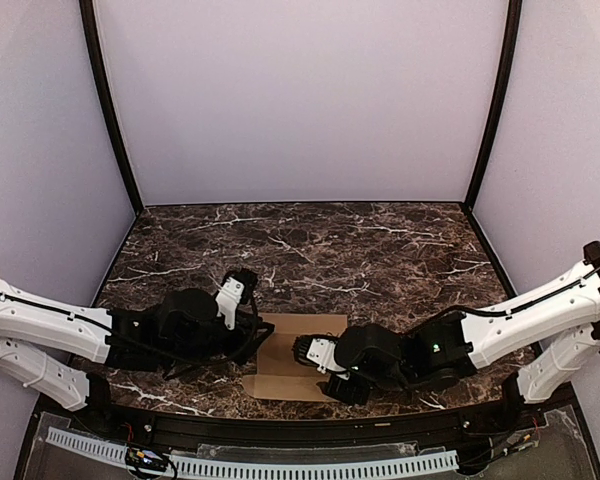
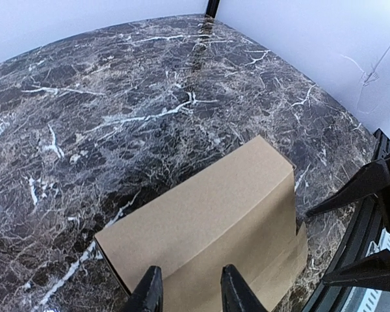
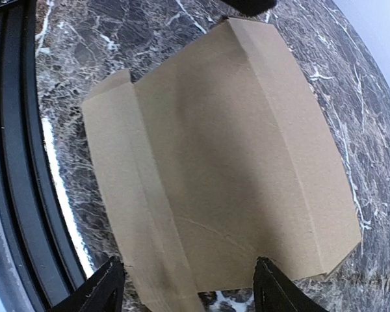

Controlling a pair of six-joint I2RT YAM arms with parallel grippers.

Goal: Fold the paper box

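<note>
The paper box point(image 1: 300, 352) lies flat on the marble tabletop point(image 1: 330, 250), close to its near edge and midway between the two arms, with a narrow flap folded along its near side. The left claw point(image 1: 259, 328) sits at the box's left edge, its fingers point(image 2: 149, 292) slightly parted over the cardboard and gripping nothing. The right claw point(image 1: 303, 351) sits at the right edge, its fingers point(image 3: 108, 286) spread wide above the cardboard with nothing between them.

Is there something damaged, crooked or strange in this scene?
Nothing looks torn or spilled. The paper box lies on the table only partly folded: one long flap along its near side lies flat and open, a small tab at its end.
</note>
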